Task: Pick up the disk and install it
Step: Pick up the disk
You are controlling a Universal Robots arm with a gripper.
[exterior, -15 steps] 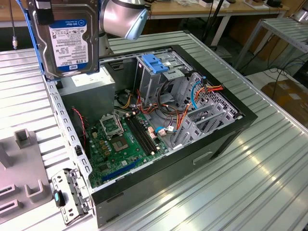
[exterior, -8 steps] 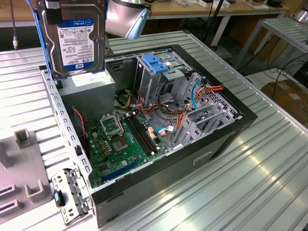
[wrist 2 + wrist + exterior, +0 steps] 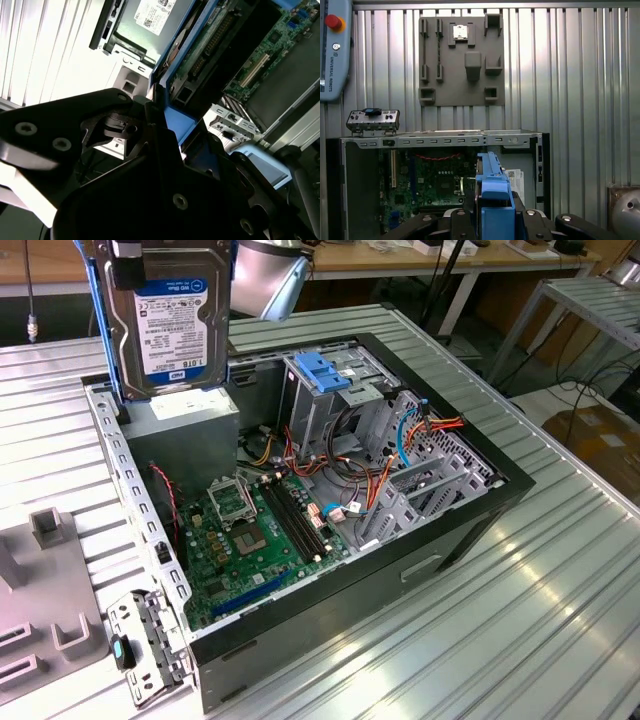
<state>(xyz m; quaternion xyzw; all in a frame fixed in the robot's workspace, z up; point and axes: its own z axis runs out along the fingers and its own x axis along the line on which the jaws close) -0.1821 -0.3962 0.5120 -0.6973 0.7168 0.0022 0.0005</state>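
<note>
The disk (image 3: 170, 325) hangs upright in the air above the back left corner of the open computer case (image 3: 470, 530), over the grey power-supply box (image 3: 185, 430). Its blue-and-white label faces the exterior camera and blue rails run down its sides. My gripper (image 3: 165, 255) holds it from above, shut on the disk. In the first wrist view the disk's blue rail (image 3: 495, 192) sticks out between my black fingers (image 3: 540, 225), with the case below it. In the second wrist view the disk's circuit-board underside (image 3: 200, 55) and blue rail (image 3: 175, 125) show past the gripper body.
Inside the case lie the green motherboard (image 3: 250, 530), a metal drive cage with a blue handle (image 3: 325, 375) and bundles of coloured cables (image 3: 400, 440). A grey fixture plate (image 3: 50, 580) lies on the ribbed metal table at the exterior view's left. A teach pendant (image 3: 332, 50) rests left of it in the first wrist view.
</note>
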